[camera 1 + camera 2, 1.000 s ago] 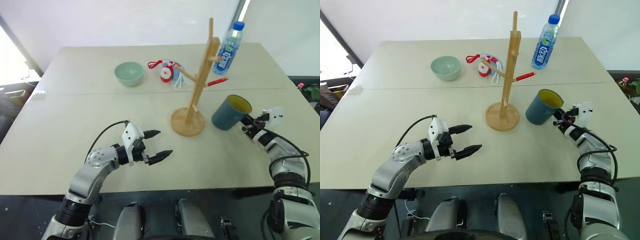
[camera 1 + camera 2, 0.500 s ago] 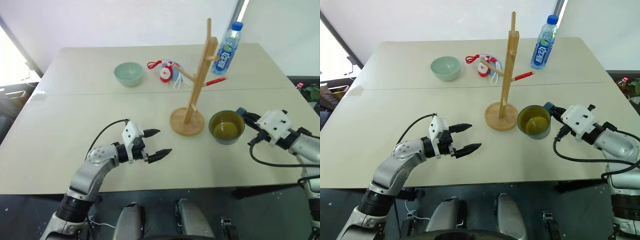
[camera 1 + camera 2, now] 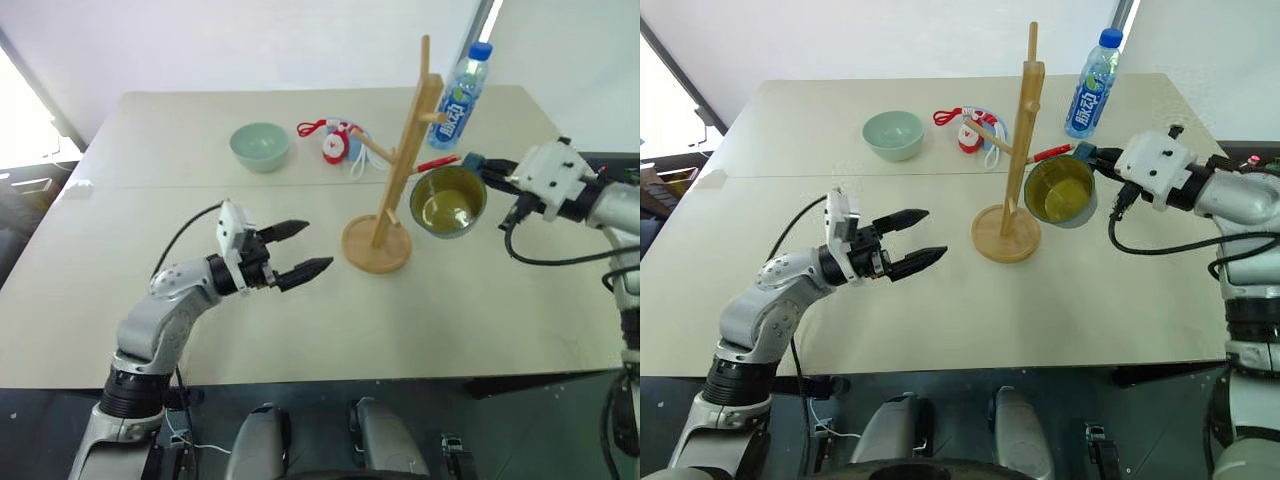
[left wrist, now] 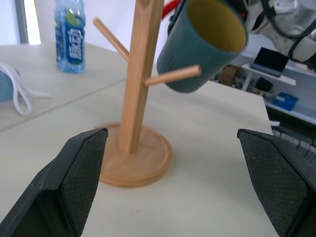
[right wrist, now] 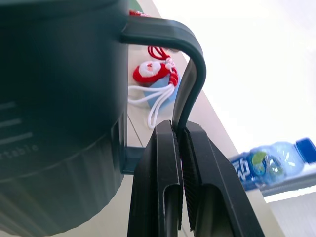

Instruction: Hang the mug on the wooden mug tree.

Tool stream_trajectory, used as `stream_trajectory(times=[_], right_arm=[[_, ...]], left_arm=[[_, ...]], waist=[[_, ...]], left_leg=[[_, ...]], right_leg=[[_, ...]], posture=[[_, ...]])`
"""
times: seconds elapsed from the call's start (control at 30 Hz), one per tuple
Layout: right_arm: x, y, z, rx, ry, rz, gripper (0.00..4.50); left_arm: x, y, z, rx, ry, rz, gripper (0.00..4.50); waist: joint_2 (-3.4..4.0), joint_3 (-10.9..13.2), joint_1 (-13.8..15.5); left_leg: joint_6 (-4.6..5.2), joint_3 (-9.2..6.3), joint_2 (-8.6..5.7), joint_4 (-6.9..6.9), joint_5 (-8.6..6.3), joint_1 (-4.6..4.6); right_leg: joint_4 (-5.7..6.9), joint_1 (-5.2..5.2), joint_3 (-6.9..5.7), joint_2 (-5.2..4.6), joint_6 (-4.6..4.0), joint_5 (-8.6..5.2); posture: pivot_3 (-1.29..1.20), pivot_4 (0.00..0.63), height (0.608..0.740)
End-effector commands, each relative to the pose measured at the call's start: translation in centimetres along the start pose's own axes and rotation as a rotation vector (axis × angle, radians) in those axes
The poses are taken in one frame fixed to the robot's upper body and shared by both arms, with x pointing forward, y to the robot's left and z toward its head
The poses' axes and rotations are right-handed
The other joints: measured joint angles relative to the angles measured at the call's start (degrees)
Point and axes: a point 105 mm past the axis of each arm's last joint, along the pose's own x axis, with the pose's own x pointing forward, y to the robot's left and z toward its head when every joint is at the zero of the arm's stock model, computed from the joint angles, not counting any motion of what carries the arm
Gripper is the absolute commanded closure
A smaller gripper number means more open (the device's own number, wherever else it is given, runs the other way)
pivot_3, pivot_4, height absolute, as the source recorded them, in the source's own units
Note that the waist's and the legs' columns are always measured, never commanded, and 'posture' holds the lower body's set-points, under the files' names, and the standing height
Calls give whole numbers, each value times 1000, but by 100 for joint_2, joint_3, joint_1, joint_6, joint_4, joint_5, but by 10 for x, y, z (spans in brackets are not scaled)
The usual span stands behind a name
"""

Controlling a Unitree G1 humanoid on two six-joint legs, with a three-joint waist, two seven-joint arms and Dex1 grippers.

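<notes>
The mug's [image 3: 449, 200] handle sits pinched between right jaws

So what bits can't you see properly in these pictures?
- Dark slate-blue mug with yellow inside: in the head views the right gripper hides how near its handle is to a peg.
- Clear blue-capped water bottle: label print too small to read in the head views.
- Red-and-white charm with cords: too small to identify.
- Right gripper: the right wrist view's edge cuts off its jaws, shut on the handle.

Slate-blue mug [image 3: 448, 201] with yellow inside, light-wood mug tree [image 3: 392, 190]
</notes>
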Motion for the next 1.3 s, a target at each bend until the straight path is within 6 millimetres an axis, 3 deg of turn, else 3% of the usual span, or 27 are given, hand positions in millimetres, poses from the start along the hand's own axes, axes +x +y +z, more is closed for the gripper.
stream_trajectory(times=[0.03,0.23,0.5,1.07,1.2,1.3], right_arm=[[1,-14,10,-61,-38,3,4462],[9,-18,15,-83,-62,41,4462],[22,-24,23,-95,-65,75,4462],[31,-15,19,-102,-42,165,4462],[30,-21,21,-123,-42,137,3105],[28,-26,23,-161,-37,113,1596]], left_arm=[[0,-6,17,42,-40,-5,0],[-2,-10,19,44,-45,2,0],[4,-17,37,67,-77,-62,0],[9,-23,39,72,-73,-94,0],[10,-23,40,73,-74,-96,0],[10,-23,39,73,-73,-97,0]], waist=[[0,0,-1],[0,0,-8],[1,0,-13],[1,0,-11],[1,0,-10],[1,0,-10]], left_leg=[[0,0,0,0,0,0],[0,-1,0,-1,0,0],[-1,-1,2,-1,0,3],[-1,0,1,0,0,2],[-1,0,2,0,0,2],[-1,1,1,0,0,2]], right_leg=[[-1,1,0,-1,0,0],[-2,1,0,-2,0,1],[2,0,1,-1,-1,1],[1,0,1,-5,-1,1],[1,0,1,-5,-1,1],[1,0,1,-5,-1,1]], posture=[[0,150,740],[0,150,740],[0,150,740],[0,150,740],[0,150,740],[0,150,740]])
